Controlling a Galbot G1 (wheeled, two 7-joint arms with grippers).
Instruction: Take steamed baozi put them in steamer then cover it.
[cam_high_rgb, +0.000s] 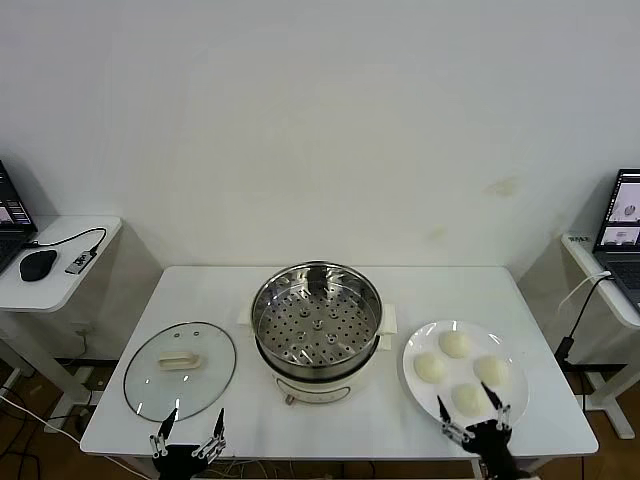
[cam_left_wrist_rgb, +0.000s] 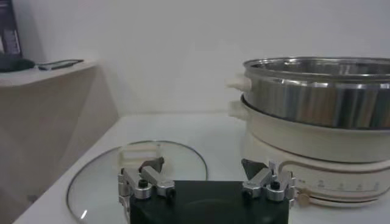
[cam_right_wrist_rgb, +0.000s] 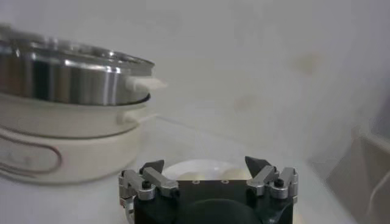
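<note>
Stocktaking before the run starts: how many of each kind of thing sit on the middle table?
Baozi: 4
Steamer: 1
Glass lid: 1
White plate: 1
Total: 7

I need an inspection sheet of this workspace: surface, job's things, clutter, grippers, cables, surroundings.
Surface: white table, flat.
Job's things: four baozi on a white plate at the robot's right; steamer in the middle, tray bare, uncovered; glass lid flat on the table at the left.
Clutter: nothing seen.
Grippers: left gripper open at the near edge by the lid; right gripper open over the plate's near rim; both hold nothing.
Cables: cable hanging off the right side desk.
Surroundings: white wall; side desks with a laptop and a mouse.
</note>
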